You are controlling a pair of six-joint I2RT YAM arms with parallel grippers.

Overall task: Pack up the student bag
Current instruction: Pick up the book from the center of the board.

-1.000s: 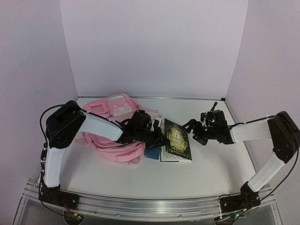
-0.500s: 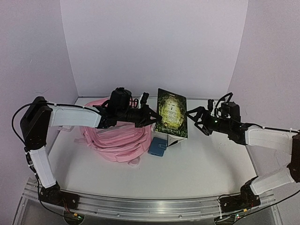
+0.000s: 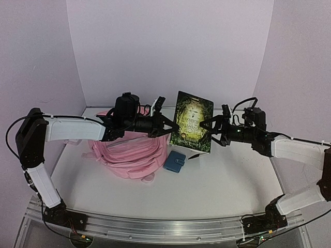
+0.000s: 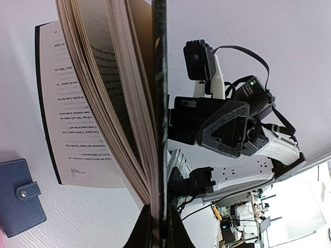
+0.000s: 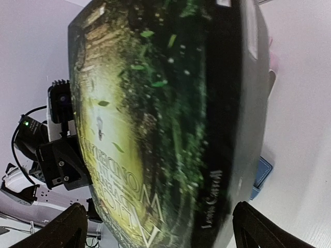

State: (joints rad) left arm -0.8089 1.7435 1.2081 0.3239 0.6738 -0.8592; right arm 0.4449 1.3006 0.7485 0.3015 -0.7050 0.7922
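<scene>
- Nearest, on the white table (image 3: 227,191) below and between the two pincers: a small blue wallet (image 3: 175,161), lying flat, snap fastener facing up in the left wrist view (image 4: 18,196), one end cut off by that frame's edge.
- Just left of the wallet, under the left pincer and its forearm: the pink bag (image 3: 132,155), slumped on the table. Far half hidden behind the arm; opening not to be made out.
- Left pincer (image 3: 168,129): fingers together, clamped on the left edge of a book (image 3: 192,121), seen from its own camera (image 4: 156,230) pinching the dark cover with pages fanning loose to one side (image 4: 103,93).
- Book held upright in the air, clear of the table, green-and-gold cover facing the camera above.
- Right pincer (image 3: 209,132): fingers (image 5: 67,227) wide apart, at the book's right edge. Touching it or not: cannot tell.
- From the right wrist, cover (image 5: 155,103) filling nearly the whole frame, lettering blurred, bag almost wholly hidden behind it.
</scene>
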